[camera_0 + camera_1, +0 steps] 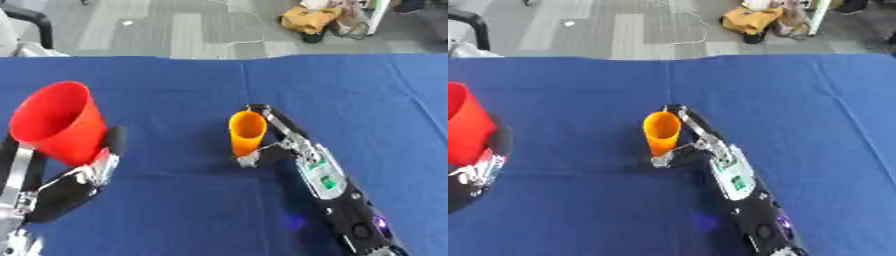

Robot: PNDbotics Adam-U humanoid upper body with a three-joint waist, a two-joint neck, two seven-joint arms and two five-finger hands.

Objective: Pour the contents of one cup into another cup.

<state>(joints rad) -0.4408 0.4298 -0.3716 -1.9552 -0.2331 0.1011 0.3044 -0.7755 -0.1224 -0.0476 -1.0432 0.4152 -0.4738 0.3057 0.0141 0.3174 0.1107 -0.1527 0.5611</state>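
Note:
A large red cup [58, 122] sits in my left hand [74, 181] at the left side, lifted and tilted slightly, its mouth facing up and toward the camera. My left hand's fingers curl round its lower part. A smaller orange cup [247, 132] stands upright on the blue table [175, 90] near the middle. My right hand [284, 145] wraps round the orange cup, with the thumb at its base and fingers behind it. I cannot see inside either cup well enough to tell the contents.
The blue cloth covers the whole table; its far edge runs across the top. Beyond it is grey floor with a yellow bag [311, 19] and cables. A chair [22, 30] shows at the far left.

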